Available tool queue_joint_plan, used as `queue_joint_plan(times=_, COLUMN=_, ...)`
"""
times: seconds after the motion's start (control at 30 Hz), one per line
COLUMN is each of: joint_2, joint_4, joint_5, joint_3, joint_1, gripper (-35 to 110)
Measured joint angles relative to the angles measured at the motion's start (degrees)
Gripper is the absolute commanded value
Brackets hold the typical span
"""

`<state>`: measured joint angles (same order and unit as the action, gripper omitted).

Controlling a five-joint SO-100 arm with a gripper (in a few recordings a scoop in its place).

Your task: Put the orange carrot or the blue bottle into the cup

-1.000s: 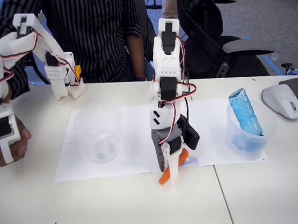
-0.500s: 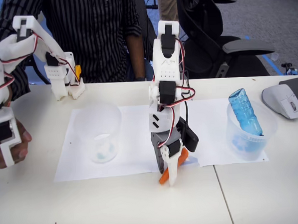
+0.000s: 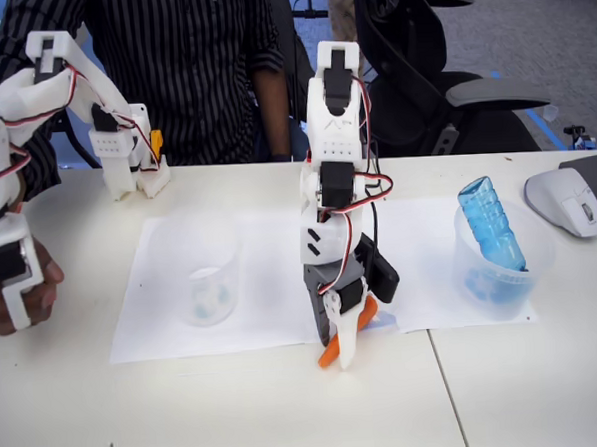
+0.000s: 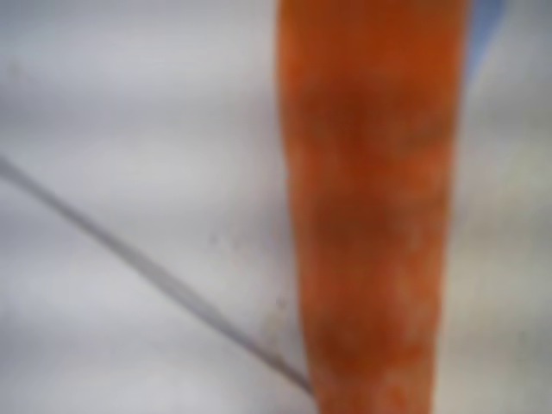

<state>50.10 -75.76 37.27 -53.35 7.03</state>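
Over 1 s the gripper (image 3: 346,333) barely moved: it stayed open around the orange carrot (image 3: 330,353), tip just off the worktop (image 3: 239,417), well right of the cup (image 3: 203,274). Lift yet to begin; transfer pending.

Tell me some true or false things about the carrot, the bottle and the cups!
1. The orange carrot is down between the robot's fingers, near the front edge of the paper. True.
2. The blue bottle lies flat on the table. False: it stands tilted inside the right-hand cup in the fixed view.
3. The cup on the left has the carrot in it. False: the carrot is not in that cup.
4. A person in a striped shirt is behind the table. True.
5. The wrist view shows the carrot close up and blurry. True.
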Motion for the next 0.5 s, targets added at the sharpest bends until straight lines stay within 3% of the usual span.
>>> queue_joint_plan(times=0.5, joint_2=0.0, joint_4=0.35, joint_5=-3.08, joint_3=0.0, joint_1=0.0, gripper=1)
